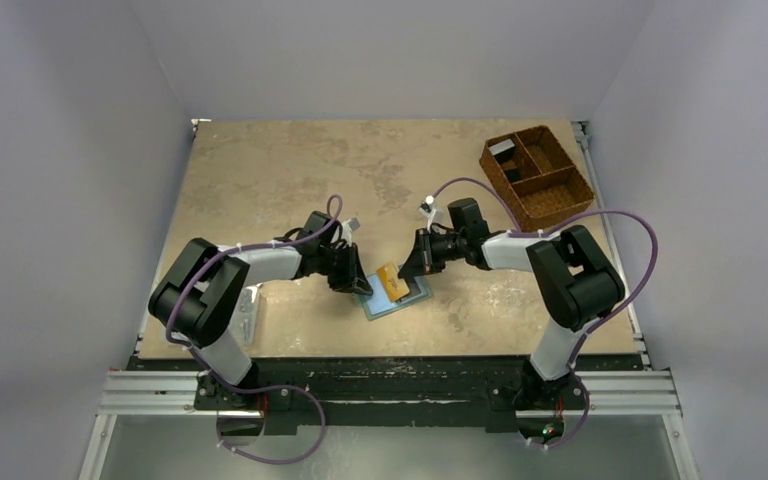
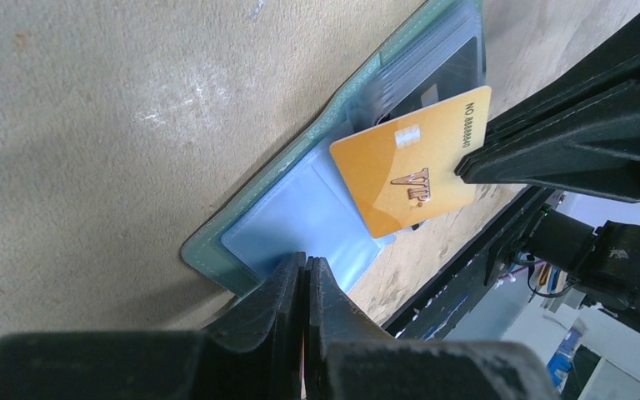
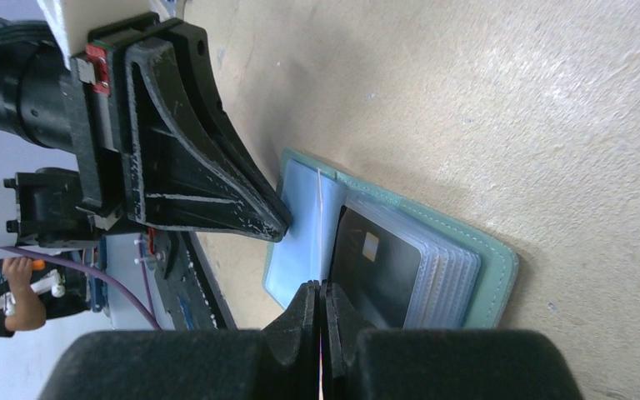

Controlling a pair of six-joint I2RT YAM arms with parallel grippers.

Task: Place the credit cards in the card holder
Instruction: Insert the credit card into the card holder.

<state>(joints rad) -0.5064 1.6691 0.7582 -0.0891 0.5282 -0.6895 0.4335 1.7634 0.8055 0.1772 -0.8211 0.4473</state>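
Open holder [image 1: 385, 305] lay on table [image 1: 260, 180], dark card [image 3: 375, 267] pocketed. Left gripper [image 2: 306, 271]: nearly closed, pinching its blue lining. Right gripper [image 3: 321, 292]: pinched orange card [image 2: 408, 171] by one edge, over holder.

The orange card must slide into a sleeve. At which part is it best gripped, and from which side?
Pinch the orange card on its flat faces at the long printed edge, coming from the right, as the right gripper does. The card is thin, and this leaves its other long edge free, pointing toward the pale blue sleeve of the card holder.
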